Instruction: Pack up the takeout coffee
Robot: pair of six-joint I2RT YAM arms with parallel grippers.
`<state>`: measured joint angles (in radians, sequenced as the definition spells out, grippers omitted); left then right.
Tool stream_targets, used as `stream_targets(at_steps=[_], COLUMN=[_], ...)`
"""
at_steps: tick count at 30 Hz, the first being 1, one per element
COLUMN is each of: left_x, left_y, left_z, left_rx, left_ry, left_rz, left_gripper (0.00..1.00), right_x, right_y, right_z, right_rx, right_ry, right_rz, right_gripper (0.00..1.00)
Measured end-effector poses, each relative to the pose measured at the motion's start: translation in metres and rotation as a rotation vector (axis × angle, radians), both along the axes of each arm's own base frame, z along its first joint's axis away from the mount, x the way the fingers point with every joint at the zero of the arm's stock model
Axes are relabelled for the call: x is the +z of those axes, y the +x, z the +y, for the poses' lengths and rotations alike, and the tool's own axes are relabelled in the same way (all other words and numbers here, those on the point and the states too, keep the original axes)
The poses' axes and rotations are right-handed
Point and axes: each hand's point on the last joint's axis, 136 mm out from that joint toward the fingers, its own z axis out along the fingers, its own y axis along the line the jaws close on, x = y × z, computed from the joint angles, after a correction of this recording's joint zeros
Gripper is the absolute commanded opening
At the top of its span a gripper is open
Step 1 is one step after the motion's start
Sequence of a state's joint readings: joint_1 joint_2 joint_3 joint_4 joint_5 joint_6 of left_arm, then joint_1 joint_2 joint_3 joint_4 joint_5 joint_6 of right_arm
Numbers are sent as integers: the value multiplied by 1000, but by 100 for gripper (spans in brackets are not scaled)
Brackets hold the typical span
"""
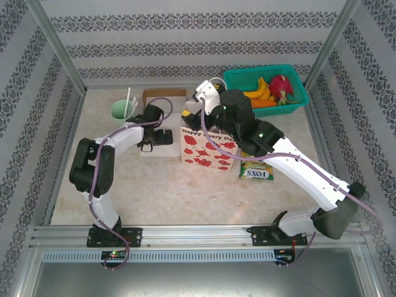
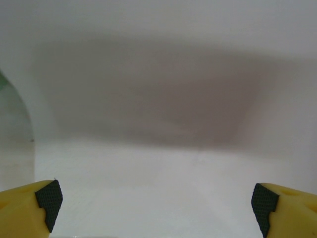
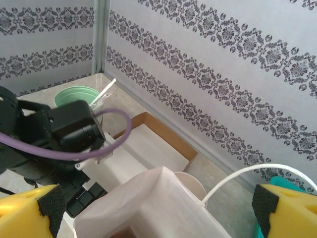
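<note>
The takeout coffee is mostly out of view. A white gift bag [image 1: 207, 151] printed with red strawberries stands mid-table, and its open top [image 3: 163, 203] lies just under my right gripper [image 3: 158, 210]. That gripper [image 1: 195, 117] hovers over the bag's mouth, open, with nothing between its yellow fingers. My left gripper [image 1: 154, 141] is left of the bag, low over a white slab [image 1: 151, 151]. It stands wide open and empty [image 2: 158, 208], with a blurred white surface [image 2: 158, 163] close in front.
The coffee cup's cream rim [image 3: 190, 181] peeks out behind the bag. A mint-green holder with straws [image 1: 124, 111] and a cardboard box [image 1: 164, 96] sit at the back left. A green basket of fruit [image 1: 297, 83] is back right. A candy packet [image 1: 257, 171] lies right of the bag.
</note>
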<state>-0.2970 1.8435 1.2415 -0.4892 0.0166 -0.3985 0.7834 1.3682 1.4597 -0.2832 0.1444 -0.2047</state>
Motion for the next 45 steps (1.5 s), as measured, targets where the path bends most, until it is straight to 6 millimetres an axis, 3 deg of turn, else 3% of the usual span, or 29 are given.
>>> stream_targets(at_steps=[5,8,12,16,20,22,25,30,33,40,43,45], left_x=[-28,-31,-32,-33,-32,-29,-16,37,88,237,279,294], left_y=[-6,-6,-8,-7,-7,-8,-8,2,8,6,-5,-16], left_z=[-11,-16,-17,-14,-10,-9,-8,-12,-15,-28,-35,-39], left_rx=[-44,-60,-63,-51,-50,-53,-60,-51,-42,-29,-54,-83], left_ry=[75,117,132,146,167,175,175,134,93,-98,-190,-237], left_rz=[49,47,51,49,47,46,25,-83,-189,-445,-518,-542], left_gripper=[99,91,69,35,18,0,0,0,0,0,0,0], right_x=[1,5,8,10,9,9,7,5,6,6,1,-1], right_y=[-1,-2,-3,-4,-5,-6,-6,-7,-9,-30,-37,-32], right_z=[-5,-8,-11,-14,-18,-18,-19,-19,-18,9,27,35], right_rx=[-17,-28,-38,-46,-54,-56,-58,-59,-45,114,181,183], right_ry=[6,18,23,25,23,25,24,24,29,44,34,51], right_rz=[-1,-4,-10,-16,-16,-16,-12,-8,-7,10,19,45], right_gripper=[98,98,98,98,98,98,98,98,98,98,96,94])
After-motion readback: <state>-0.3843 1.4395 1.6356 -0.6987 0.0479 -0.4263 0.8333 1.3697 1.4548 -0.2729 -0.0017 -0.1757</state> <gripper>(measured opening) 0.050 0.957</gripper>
